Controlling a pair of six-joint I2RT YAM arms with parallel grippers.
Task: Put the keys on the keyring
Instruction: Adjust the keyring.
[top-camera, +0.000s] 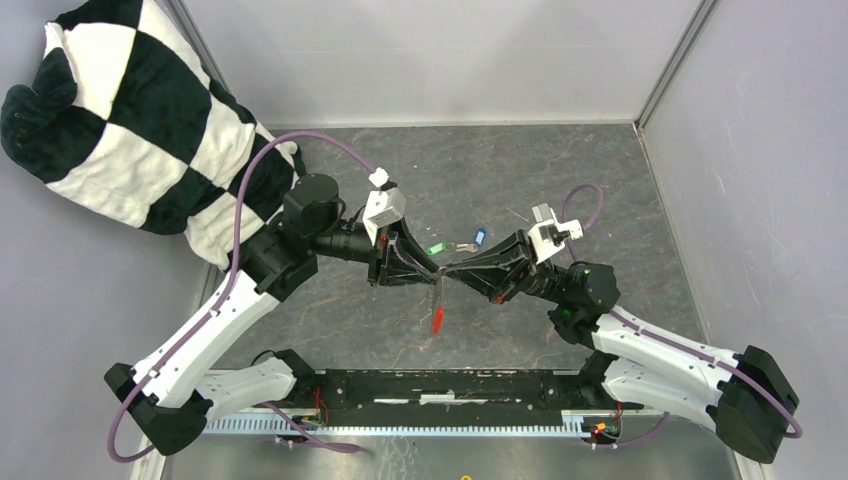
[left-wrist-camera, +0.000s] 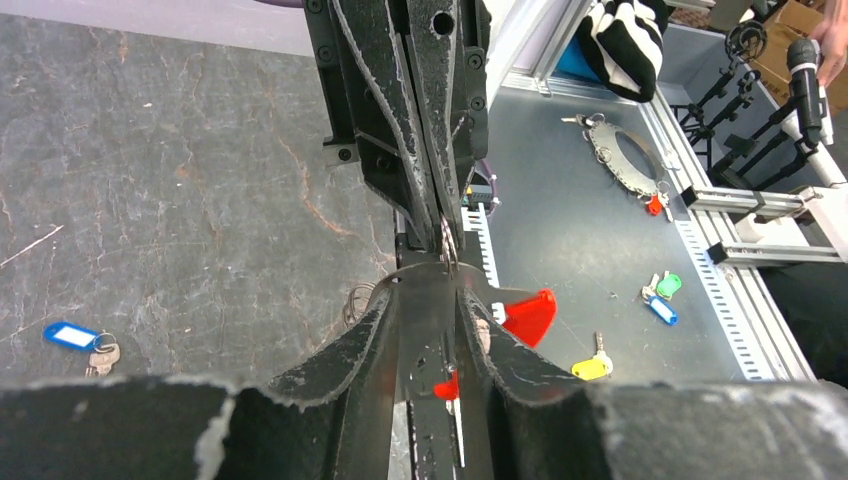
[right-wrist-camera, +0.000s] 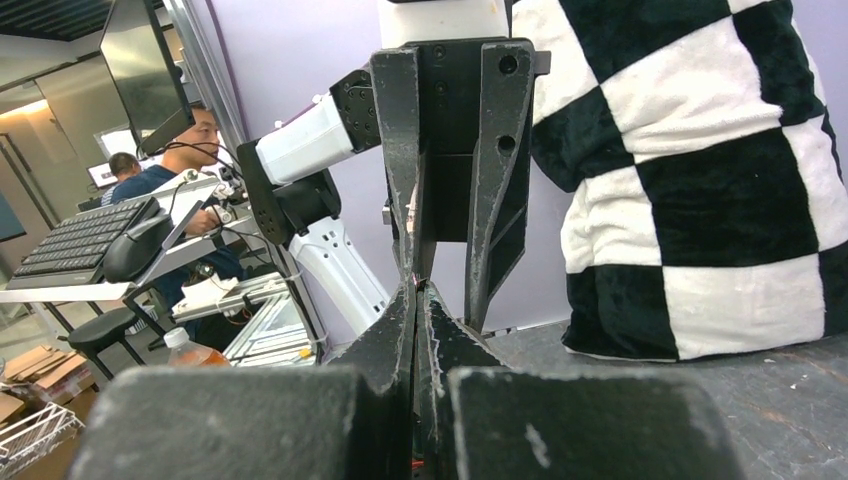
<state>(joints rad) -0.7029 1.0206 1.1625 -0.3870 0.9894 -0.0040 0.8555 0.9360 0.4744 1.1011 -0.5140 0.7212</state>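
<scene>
Above the table we see the right gripper pinched shut on the keyring, red tag hanging below, the left gripper meeting it with jaws partly apart, gripping or not we cannot tell, and the green key and blue key lying just behind.

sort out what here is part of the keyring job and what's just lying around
for the job: keyring with its red tag; green key; blue key

just lying about: chequered plush cushion; spare tagged keys down on the metal surface
</scene>
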